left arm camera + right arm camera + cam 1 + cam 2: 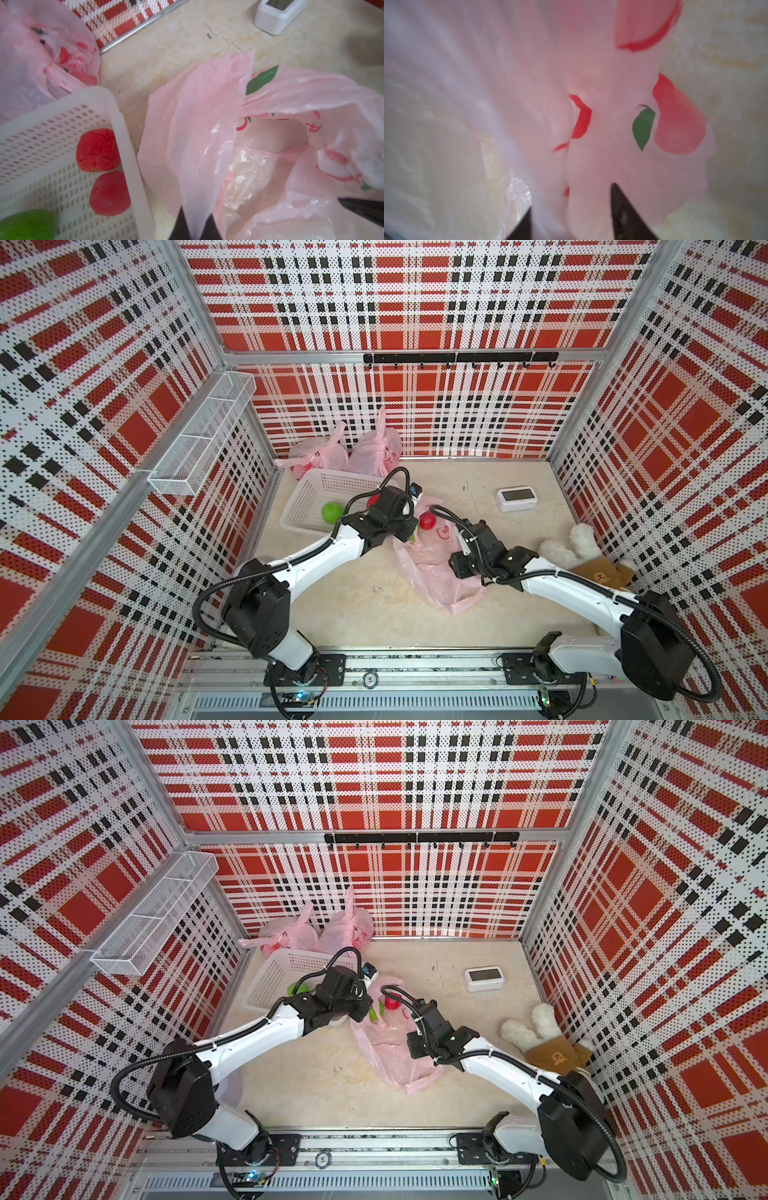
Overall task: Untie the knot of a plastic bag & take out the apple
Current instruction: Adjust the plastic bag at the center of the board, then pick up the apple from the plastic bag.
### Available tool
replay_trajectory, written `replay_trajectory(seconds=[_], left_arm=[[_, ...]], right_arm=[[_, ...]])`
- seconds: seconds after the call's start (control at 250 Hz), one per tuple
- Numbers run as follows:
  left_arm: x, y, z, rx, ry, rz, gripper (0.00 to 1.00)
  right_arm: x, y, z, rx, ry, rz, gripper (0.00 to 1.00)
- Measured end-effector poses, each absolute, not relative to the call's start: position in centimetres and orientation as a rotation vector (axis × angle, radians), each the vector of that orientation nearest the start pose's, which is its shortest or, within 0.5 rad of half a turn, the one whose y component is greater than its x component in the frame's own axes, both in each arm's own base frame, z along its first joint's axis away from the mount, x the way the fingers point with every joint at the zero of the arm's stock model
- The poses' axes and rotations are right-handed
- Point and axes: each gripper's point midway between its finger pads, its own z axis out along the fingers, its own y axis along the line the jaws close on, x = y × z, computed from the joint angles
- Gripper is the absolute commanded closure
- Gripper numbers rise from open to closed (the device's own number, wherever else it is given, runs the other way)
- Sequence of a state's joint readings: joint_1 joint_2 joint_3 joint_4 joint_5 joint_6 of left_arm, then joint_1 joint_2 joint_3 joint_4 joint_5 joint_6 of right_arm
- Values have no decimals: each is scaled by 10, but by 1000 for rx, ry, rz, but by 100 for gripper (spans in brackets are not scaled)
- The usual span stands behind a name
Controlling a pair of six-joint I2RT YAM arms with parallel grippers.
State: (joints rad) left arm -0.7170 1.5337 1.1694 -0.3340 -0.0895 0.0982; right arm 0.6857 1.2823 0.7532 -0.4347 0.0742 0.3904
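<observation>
— Any words to read in here?
— Hardly. The pink bag (301, 93) carries red printed characters (315, 126) near its mouth, but they are creased and blurred, and I cannot make them out.
— And the white device (516, 498)?
— Its screen looks dark in both top views, with no digits legible.
— The plush toy (559, 551)?
— Its brown cloth bears a small round face badge (598, 576), too small to show any letters.

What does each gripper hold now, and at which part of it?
Left gripper: shut on the open pink bag, at its rim flap. Right gripper: bag film between its jaws; grip unclear.
</observation>
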Motion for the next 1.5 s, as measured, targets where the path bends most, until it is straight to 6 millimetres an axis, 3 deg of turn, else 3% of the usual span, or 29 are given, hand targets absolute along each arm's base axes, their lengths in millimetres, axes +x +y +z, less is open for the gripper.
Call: replay_trajectory(seconds=[0.076, 0.192, 0.272, 0.332, 0.424, 0.5, 0.62, 0.732, 0.848, 1.076, 1.189, 1.325, 1.401, 1.501], left_arm=[[325, -300, 212, 950, 2002, -196, 100], [276, -319, 268, 1041, 1782, -202, 100], [248, -315, 299, 1028, 1672, -243, 100], [245, -304, 307, 983, 1646, -249, 100], [258, -288, 292, 926, 1705, -243, 100], [280, -277, 260, 884, 1818, -251, 100], [308, -255, 203, 817, 2030, -250, 60], [310, -244, 183, 789, 2124, -249, 48], [298, -252, 196, 819, 2085, -281, 47], [249, -279, 268, 910, 1803, -330, 52], [229, -292, 282, 938, 1704, -358, 58], [222, -312, 256, 993, 1735, -381, 62], [222, -328, 225, 1035, 1804, -396, 70], [224, -345, 177, 1096, 1916, -409, 73]], right_arm=[[260, 187, 86, -310, 2557, 277, 87], [261, 174, 82, -261, 2537, 209, 97], [262, 167, 82, -216, 2507, 189, 100], [263, 163, 83, -183, 2487, 188, 100], [263, 161, 82, -150, 2469, 195, 100], [263, 159, 81, -128, 2459, 202, 100], [260, 156, 82, -94, 2447, 213, 100], [256, 153, 84, -68, 2430, 229, 100], [253, 154, 85, -59, 2420, 249, 100], [253, 164, 86, -46, 2405, 323, 100], [256, 168, 89, -29, 2393, 357, 100], [258, 173, 88, -18, 2389, 388, 100], [259, 175, 89, -5, 2386, 399, 100], [259, 176, 88, -1, 2381, 412, 100]])
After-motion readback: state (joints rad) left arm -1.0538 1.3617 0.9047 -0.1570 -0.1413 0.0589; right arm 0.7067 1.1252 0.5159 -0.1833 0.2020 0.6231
